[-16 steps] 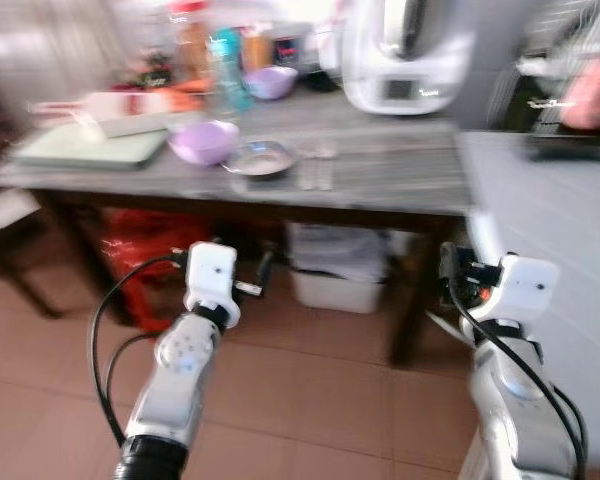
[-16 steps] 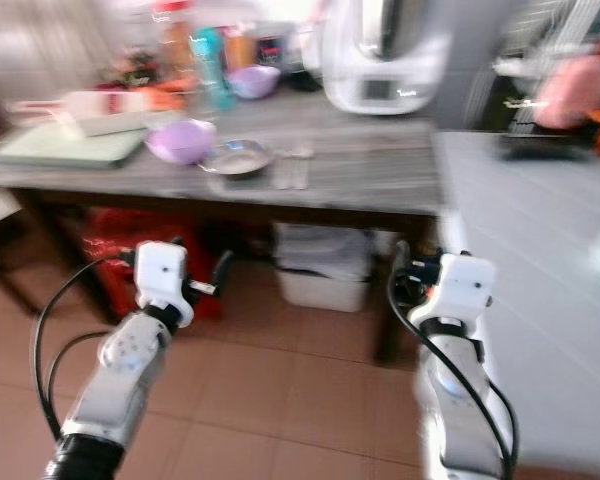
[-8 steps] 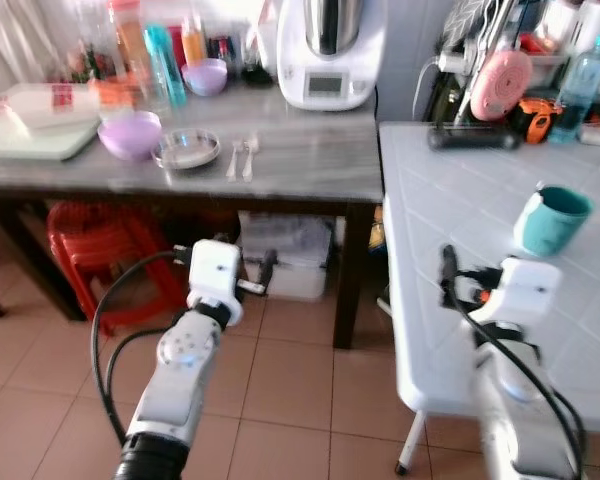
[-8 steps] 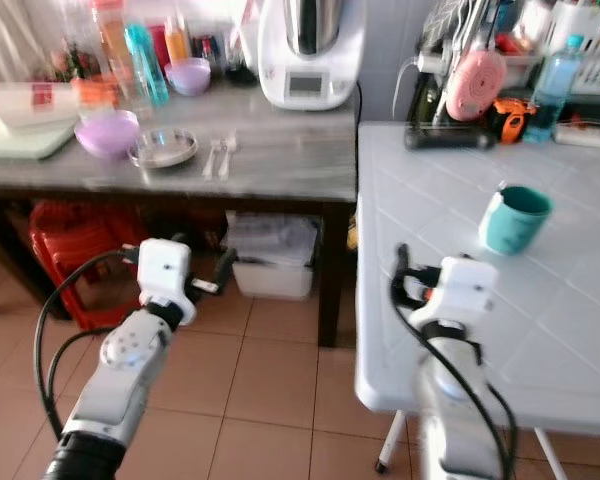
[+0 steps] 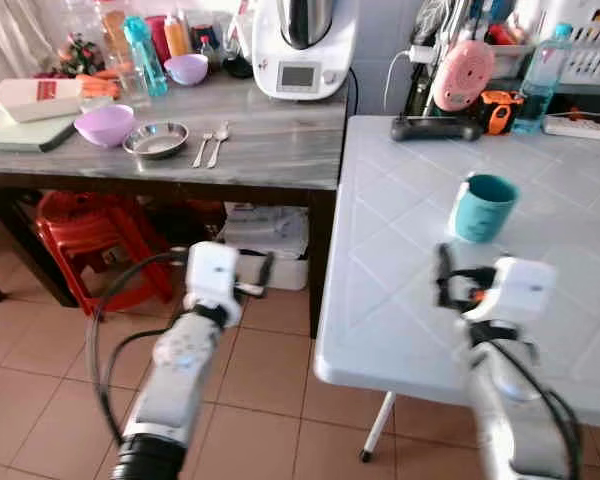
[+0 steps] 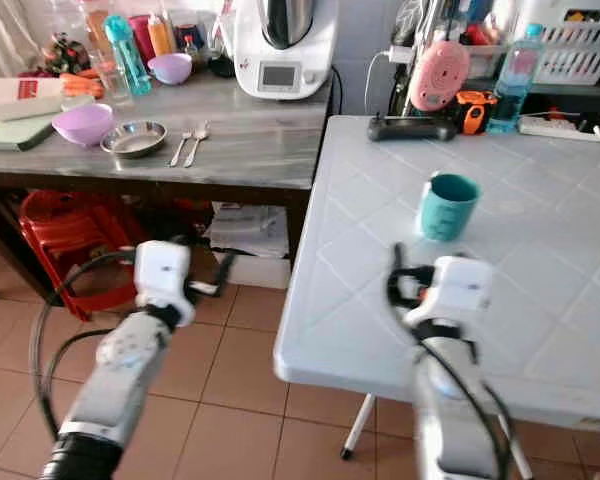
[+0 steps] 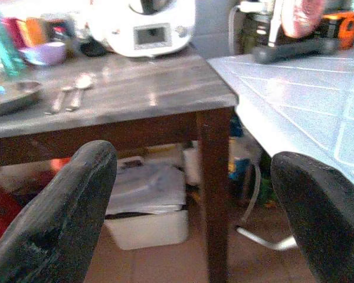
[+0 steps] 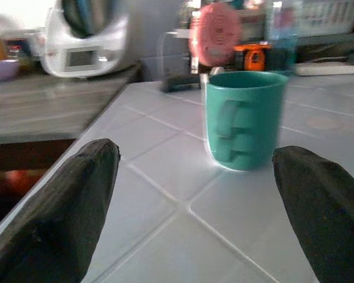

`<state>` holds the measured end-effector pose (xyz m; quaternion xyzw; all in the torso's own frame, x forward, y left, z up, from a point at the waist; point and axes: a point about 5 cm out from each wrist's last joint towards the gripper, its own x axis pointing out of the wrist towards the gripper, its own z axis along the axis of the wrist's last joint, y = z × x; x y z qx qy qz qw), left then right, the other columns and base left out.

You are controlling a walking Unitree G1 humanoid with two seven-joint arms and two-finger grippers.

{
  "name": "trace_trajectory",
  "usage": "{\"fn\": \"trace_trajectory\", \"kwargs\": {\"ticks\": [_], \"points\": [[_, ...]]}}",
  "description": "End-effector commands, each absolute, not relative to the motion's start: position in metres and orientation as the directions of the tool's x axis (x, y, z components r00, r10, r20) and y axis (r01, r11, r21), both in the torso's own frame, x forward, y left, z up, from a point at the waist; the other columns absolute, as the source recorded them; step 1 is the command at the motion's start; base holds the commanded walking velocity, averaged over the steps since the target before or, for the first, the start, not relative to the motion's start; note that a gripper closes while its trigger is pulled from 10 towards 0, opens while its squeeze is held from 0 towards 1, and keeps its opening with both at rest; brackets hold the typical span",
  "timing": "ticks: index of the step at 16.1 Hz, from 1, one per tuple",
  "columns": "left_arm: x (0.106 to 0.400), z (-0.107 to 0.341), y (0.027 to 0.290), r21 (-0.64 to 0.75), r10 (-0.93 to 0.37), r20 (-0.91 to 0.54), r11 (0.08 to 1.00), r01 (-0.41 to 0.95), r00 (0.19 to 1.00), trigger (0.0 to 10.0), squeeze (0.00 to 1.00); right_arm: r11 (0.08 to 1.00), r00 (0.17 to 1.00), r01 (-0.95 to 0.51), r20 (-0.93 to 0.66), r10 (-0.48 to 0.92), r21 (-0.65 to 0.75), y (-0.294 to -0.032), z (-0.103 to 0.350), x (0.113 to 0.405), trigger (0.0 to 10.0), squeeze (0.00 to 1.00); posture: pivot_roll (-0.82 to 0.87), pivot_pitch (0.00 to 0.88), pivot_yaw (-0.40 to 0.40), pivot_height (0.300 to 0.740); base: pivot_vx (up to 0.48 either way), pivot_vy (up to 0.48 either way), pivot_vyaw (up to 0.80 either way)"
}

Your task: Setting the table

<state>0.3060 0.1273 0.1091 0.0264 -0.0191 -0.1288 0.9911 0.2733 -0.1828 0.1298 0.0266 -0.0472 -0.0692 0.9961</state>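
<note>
Right wrist view, right tool spread open, teal mug handle facing, left tool open

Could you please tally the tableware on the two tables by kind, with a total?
Purple bowls: 2, one near the grey table's front and one further back
Metal dishes: 1
Cutlery pieces: 2, lying side by side
Teal mugs: 1, on the white table
Total: 6

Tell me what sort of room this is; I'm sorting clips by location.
Most likely a home kitchen or dining corner: a white kitchen appliance, bowls and spoons on a grey worktop, and a teal mug on a white tiled table.
</note>
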Motion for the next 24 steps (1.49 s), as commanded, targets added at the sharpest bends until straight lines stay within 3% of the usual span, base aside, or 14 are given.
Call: {"fn": "trace_trajectory", "kwargs": {"ticks": [1,6,11,20,24], "points": [[0.307,0.112,0.126,0.054,-0.26,0.038,0.965,0.258,0.965,10.0,0.0,0.988,0.983,0.146,0.102,-0.151,0.056,-0.187,0.133,0.274,10.0,0.0,-0.05,0.011,0.069,0.74,0.0,-0.322,0.0],[0.307,0.112,0.124,0.054,-0.268,0.048,0.963,0.266,0.962,10.0,0.0,0.987,0.983,0.15,0.097,-0.156,0.059,-0.187,0.132,0.273,10.0,0.0,-0.05,0.012,0.069,0.74,0.0,-0.16,0.0],[0.298,0.116,0.116,-0.011,-0.409,0.084,0.911,0.411,0.909,10.0,0.0,0.987,0.983,0.151,0.098,-0.156,0.054,-0.188,0.132,0.274,10.0,0.0,-0.05,0.011,0.069,0.74,0.112,0.0,0.0],[0.298,0.115,0.116,-0.018,-0.425,0.081,0.904,0.428,0.901,10.0,0.0,0.992,0.987,0.124,0.103,-0.126,0.023,-0.181,0.131,0.272,10.0,0.0,-0.05,0.013,0.07,0.74,0.31,0.0,0.0],[0.296,0.115,0.116,-0.027,-0.431,0.092,0.9,0.435,0.898,10.0,0.0,0.992,0.988,0.121,0.095,-0.123,0.022,-0.179,0.128,0.27,10.0,0.0,-0.05,0.011,0.069,0.74,0.0,0.0,0.0]]}}
